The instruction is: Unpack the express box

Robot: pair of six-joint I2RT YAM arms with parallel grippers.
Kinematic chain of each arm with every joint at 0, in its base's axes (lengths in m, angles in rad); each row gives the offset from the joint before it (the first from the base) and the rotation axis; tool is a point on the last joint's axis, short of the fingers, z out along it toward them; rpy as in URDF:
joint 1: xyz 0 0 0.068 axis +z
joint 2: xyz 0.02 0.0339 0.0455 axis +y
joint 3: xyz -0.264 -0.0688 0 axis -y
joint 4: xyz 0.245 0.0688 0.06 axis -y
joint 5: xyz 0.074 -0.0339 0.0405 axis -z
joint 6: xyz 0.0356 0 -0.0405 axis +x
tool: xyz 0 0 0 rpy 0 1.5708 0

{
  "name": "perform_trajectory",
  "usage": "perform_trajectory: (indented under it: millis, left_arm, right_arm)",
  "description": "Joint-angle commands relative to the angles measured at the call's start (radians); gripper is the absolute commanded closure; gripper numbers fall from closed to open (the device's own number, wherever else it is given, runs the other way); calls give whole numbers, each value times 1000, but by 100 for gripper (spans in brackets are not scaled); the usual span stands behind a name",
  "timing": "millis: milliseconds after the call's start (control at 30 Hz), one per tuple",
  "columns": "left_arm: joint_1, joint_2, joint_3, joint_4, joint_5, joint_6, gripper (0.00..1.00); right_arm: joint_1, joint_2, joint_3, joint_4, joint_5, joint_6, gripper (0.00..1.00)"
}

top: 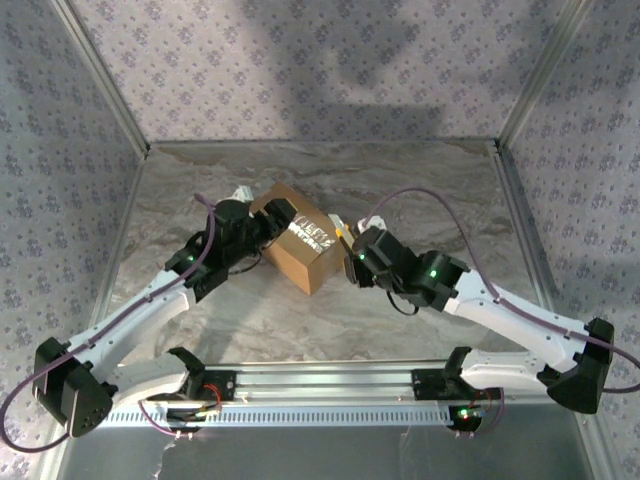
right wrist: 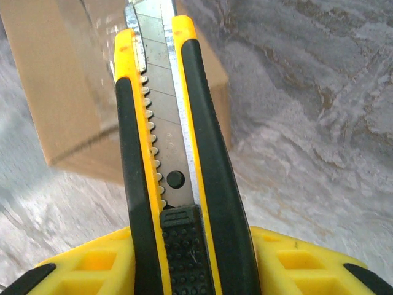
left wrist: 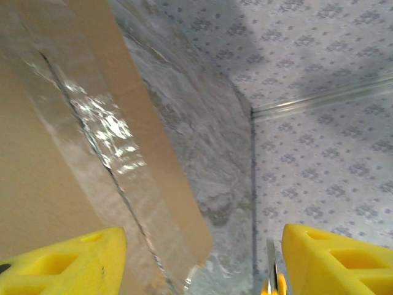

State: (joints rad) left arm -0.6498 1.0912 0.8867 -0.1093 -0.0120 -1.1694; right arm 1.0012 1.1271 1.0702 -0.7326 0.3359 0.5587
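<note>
The express box, brown cardboard with shiny clear tape along its shut top seam, lies skewed at the table's middle. My left gripper is at the box's left end, open. In the left wrist view the box lies beyond the left yellow finger, and the right finger stands well clear of it. My right gripper is at the box's right end, shut on a yellow-and-black utility knife. Its blade is extended and points at the box's top edge. The blade tip also shows in the left wrist view.
The table has a grey marble-patterned top. Patterned walls with metal corner posts close it in on three sides. A metal rail with the arm bases runs along the near edge.
</note>
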Motion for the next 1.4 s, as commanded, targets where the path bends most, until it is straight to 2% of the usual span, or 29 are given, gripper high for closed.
perform_trajectory:
  millis: [0, 200, 433, 767, 1367]
  left_arm:
    - [39, 8, 38, -54, 40, 76, 33]
    - [70, 20, 60, -84, 33, 136, 32]
    - [73, 51, 70, -82, 37, 151, 32]
    - [70, 86, 66, -48, 70, 125, 33]
    - [42, 102, 44, -18, 63, 99, 33]
  right_arm:
    - [41, -36, -24, -82, 110, 28, 100]
    - [105, -92, -73, -127, 195, 61, 100]
    - [135, -101, -118, -133, 199, 111, 100]
    - [141, -92, -151, -85, 157, 132, 100]
    - [134, -54, -181, -7, 101, 173, 100]
